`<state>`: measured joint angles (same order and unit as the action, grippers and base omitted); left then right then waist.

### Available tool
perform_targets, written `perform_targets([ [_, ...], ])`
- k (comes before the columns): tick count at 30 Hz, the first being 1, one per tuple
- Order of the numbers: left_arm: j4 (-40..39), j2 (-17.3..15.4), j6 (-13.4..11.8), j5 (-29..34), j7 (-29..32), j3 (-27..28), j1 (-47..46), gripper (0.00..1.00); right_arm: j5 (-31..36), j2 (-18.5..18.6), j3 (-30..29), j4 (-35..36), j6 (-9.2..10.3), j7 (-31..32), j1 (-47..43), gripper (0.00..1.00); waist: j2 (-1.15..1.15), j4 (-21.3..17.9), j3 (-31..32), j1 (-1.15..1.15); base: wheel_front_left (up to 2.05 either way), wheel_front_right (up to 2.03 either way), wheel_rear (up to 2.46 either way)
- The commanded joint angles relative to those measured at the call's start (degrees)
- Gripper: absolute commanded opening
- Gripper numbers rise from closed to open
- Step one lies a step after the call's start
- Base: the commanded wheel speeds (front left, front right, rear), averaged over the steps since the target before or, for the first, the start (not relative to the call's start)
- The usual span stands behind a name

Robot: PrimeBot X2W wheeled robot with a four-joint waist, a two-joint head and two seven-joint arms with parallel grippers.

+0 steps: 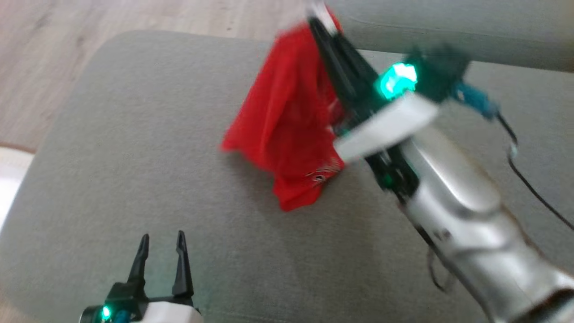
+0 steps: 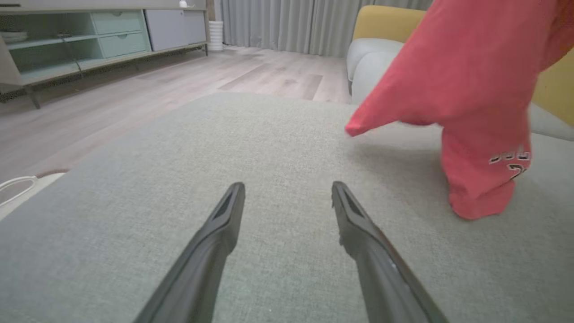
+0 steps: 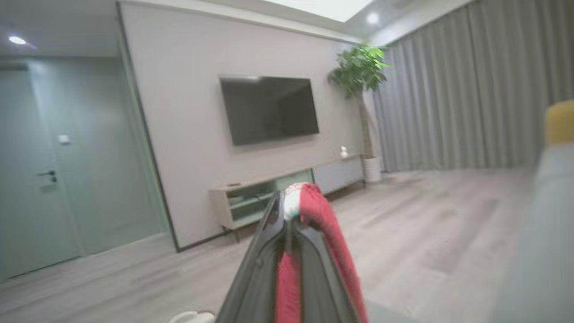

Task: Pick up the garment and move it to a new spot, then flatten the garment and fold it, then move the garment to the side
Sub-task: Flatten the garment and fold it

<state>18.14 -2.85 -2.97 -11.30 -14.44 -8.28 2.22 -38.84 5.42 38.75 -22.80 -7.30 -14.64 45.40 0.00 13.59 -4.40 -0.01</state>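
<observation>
Left gripper (image 1: 162, 235): lower left of head frame, low over grey cushion (image 1: 134, 157); fingers spread wide, nothing between them; idle, likely kept back for the flattening step.
Right gripper (image 1: 319, 22): top centre of head frame, raised; fingers pinched tight on a fold of garment (image 1: 287, 116); held high, presumably to lift the cloth clear for carrying.
Garment: red, white print near lower edge; hangs from the pinched fingers, centre of head frame; lowest tip looks to touch grey cushion, contact uncertain.
Stage: pick-up and move, judged under way; flattening and folding not begun.
Left wrist frame: adds side-on hang of cloth at right, lettering, yellow backrest (image 2: 385, 20) at top.
Right wrist frame: adds cloth bunched over closed tips, bottom centre; television (image 3: 269, 110) and wood floor (image 3: 426, 224) beyond.
</observation>
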Motion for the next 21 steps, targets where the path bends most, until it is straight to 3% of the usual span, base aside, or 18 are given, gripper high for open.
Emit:
perform_targets([
  [1,-2.0,0.0,0.0,-0.3,-0.6,2.2,-1.7,1.00,-0.7,1.4,0.1,1.0,-0.19,-0.4,-2.8,0.00,0.00,-2.2,-0.1,0.01,0.00,0.00,0.00],
  [10,-2.7,0.0,0.4,0.0,-0.6,2.4,-3.2,1.00,-2.6,16.2,0.3,-6.0,-0.19,0.3,-17.4,0.00,0.00,-8.8,-1.1,0.01,0.00,0.00,0.00],
  [15,-2.3,0.0,0.4,0.1,-0.6,1.9,-4.5,1.00,-0.8,18.9,1.0,-10.8,-0.19,0.7,-18.1,0.00,0.00,-10.5,-1.6,0.01,0.00,0.00,0.00],
  [16,-2.2,0.0,0.4,0.1,-0.6,1.8,-4.7,1.00,0.2,19.2,1.3,-13.5,-0.19,1.5,-17.7,0.10,0.00,-10.8,-1.6,0.01,0.00,0.00,0.00],
  [17,-2.1,0.0,0.4,0.0,-0.6,1.8,-4.8,1.00,0.7,19.1,1.0,-15.2,-0.19,2.2,-17.5,0.44,0.00,-10.9,-1.6,0.01,0.00,0.00,0.00],
  [18,-2.0,0.0,0.4,0.0,-0.6,1.8,-4.8,1.00,1.8,19.0,0.6,-16.8,-0.19,2.3,-17.1,1.00,0.00,-10.9,-1.6,0.01,0.00,0.00,0.00],
  [21,-1.9,0.0,0.2,0.0,-0.6,2.0,-5.0,1.00,7.2,18.0,-3.9,-21.5,-0.19,0.6,-15.1,1.00,0.00,-10.8,-1.3,0.01,0.00,0.00,0.00],
])
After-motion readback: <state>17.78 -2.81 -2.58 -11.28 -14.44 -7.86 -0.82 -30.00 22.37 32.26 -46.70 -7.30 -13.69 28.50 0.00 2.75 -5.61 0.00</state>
